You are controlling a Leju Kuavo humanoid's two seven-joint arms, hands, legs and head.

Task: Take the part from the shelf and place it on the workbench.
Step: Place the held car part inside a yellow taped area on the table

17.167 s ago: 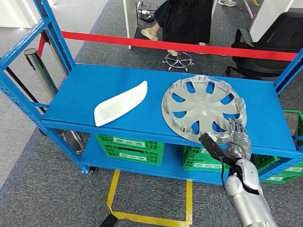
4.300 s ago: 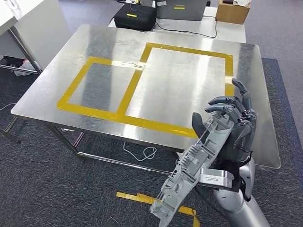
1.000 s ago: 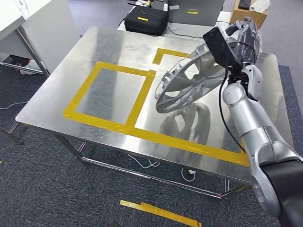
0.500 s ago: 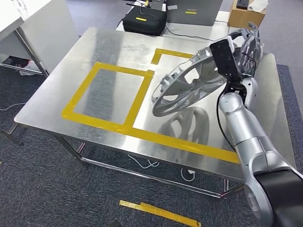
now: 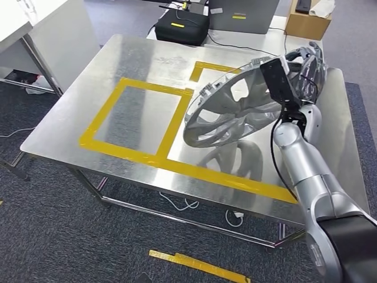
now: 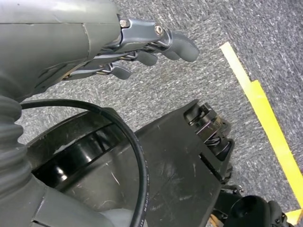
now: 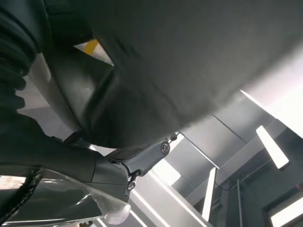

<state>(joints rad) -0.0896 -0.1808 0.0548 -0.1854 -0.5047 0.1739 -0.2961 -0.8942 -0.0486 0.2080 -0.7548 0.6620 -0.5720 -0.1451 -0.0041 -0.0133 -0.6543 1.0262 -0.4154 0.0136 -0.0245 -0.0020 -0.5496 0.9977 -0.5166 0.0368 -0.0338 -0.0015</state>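
Observation:
A grey wheel cover [image 5: 227, 112] hangs tilted just above the steel workbench [image 5: 133, 59], over the larger yellow-taped rectangle [image 5: 222, 175]; its reflection shows on the metal below. My right hand [image 5: 308, 68] grips the cover's far right rim, arm reaching in from the lower right. In the right wrist view the cover's dark underside [image 7: 196, 56] lies close against the hand's fingers [image 7: 143, 158]. My left hand [image 6: 143, 47] hangs over grey carpet with its fingers apart and nothing in them.
A smaller yellow-taped square [image 5: 133, 115] lies on the bench's left half. A black case [image 5: 182, 26] and a cardboard box [image 5: 308, 20] stand behind the bench. A white cabinet [image 5: 44, 35] is at left. Yellow floor tape [image 5: 200, 263] runs on the carpet.
Over the last second the right hand has brought the wheel cover lower and a little to the left, closer to the bench top. The view has barely shifted.

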